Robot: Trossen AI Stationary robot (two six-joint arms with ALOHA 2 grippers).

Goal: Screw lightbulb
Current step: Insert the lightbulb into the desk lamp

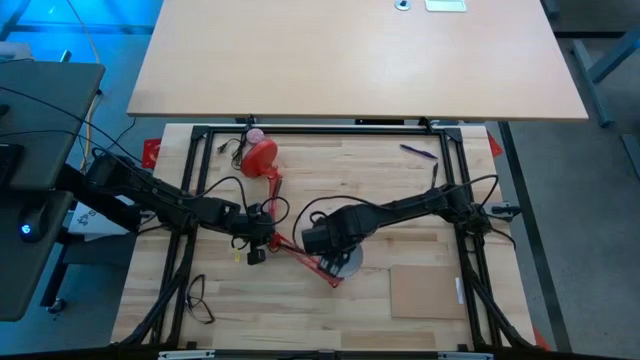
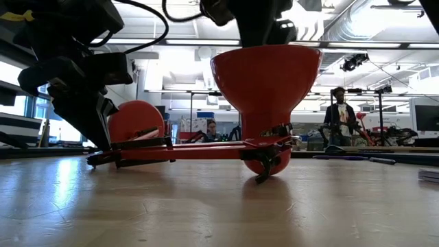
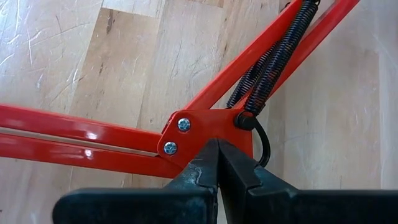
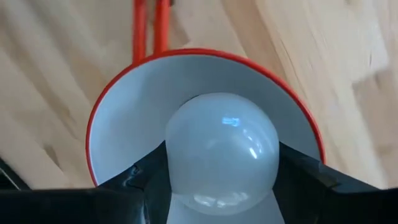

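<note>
with the right gripper (image 4: 221, 186) grasping the lightbulb (image 4: 222, 149) over the mouth of the red lamp shade (image 4: 124, 106), near the table's middle, keep the bulb square to the socket and turn gently while the clenched left gripper (image 3: 217, 163) pins the lamp arm (image 3: 81, 140).
</note>
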